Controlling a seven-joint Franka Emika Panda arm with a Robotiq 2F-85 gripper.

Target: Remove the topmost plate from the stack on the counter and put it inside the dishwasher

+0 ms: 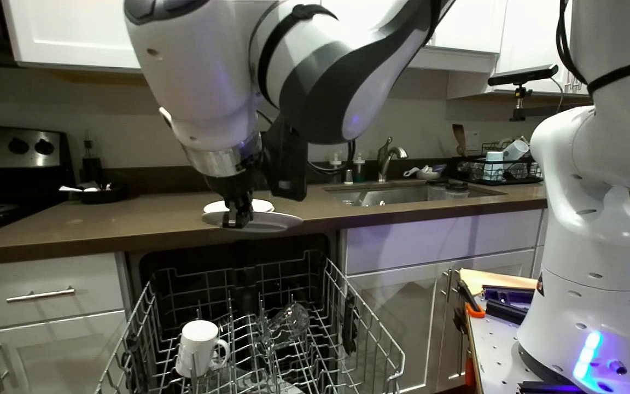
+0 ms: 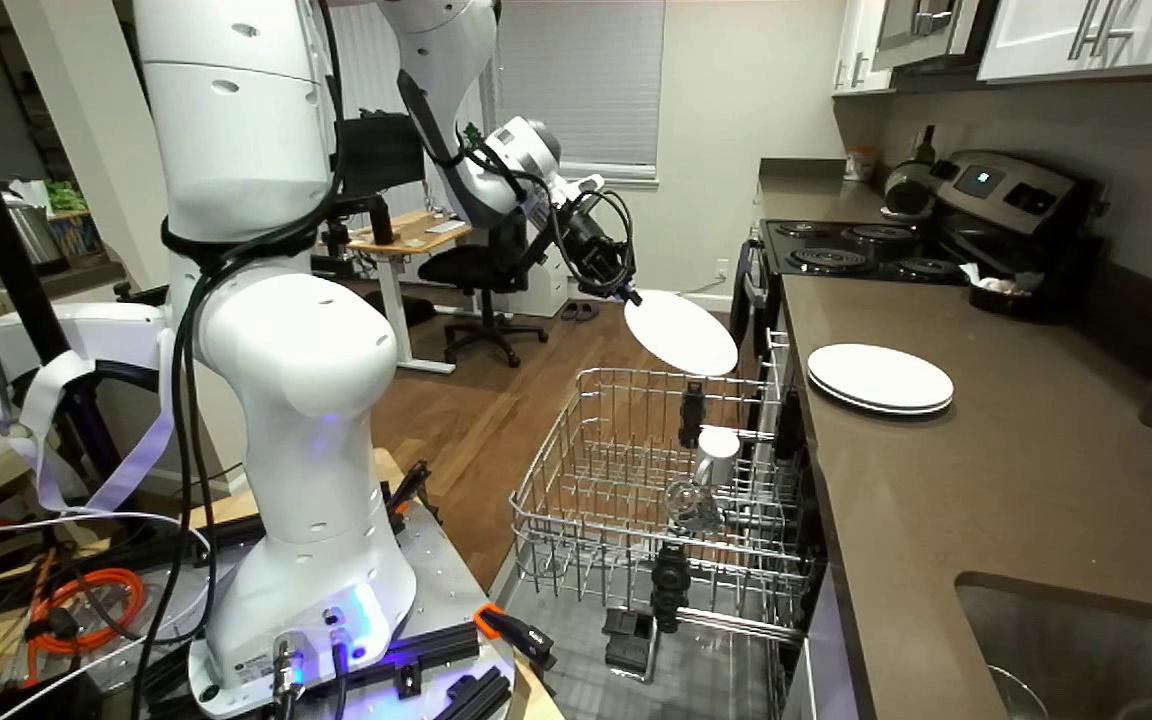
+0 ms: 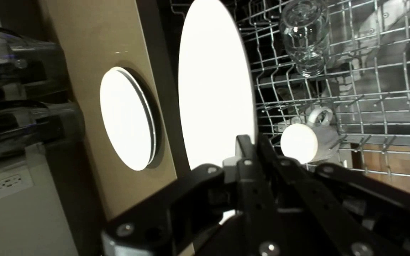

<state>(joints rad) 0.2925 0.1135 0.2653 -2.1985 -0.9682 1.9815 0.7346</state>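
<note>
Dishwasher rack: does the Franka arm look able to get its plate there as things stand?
Probably yes: the rack is pulled out, the tool grips the plate higher up, and nothing visible stands between.

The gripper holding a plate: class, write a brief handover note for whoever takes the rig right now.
Gripper: shut on the rim of the topmost plate, which hangs tilted above the open dishwasher.
Stack: remaining plates on the counter.
White mug and clear glass: in the dishwasher.
Done: plate off the stack.
Left: lower it into the dishwasher, release, withdraw.
</note>
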